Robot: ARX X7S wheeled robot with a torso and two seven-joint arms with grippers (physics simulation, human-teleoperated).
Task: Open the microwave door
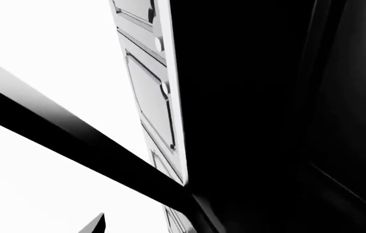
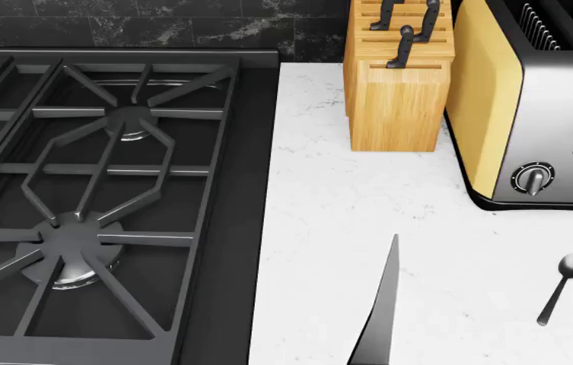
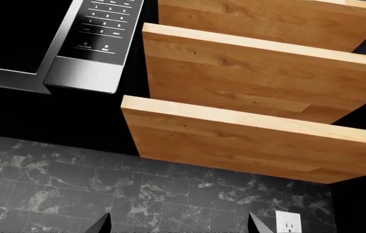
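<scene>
The microwave (image 3: 87, 57) hangs up and to the left of my right gripper in the right wrist view, with a stainless keypad panel. Its door (image 3: 4, 39) is dark glass in a steel frame and lies flush with the panel. My right gripper (image 3: 179, 224) points up at the backsplash below it, open, with nothing between its fingers. The head view shows the same gripper (image 2: 489, 304) over the white counter. Of my left gripper only one dark fingertip (image 1: 97, 224) shows, next to white cabinet doors (image 1: 151, 97); the other finger is lost in shadow.
Wooden shelves (image 3: 254, 82) jut out right of the microwave, above a wall outlet (image 3: 288, 223). On the counter (image 2: 316, 228) stand a knife block (image 2: 398, 84) and a yellow toaster (image 2: 530, 106). A gas stove (image 2: 93, 198) fills the left.
</scene>
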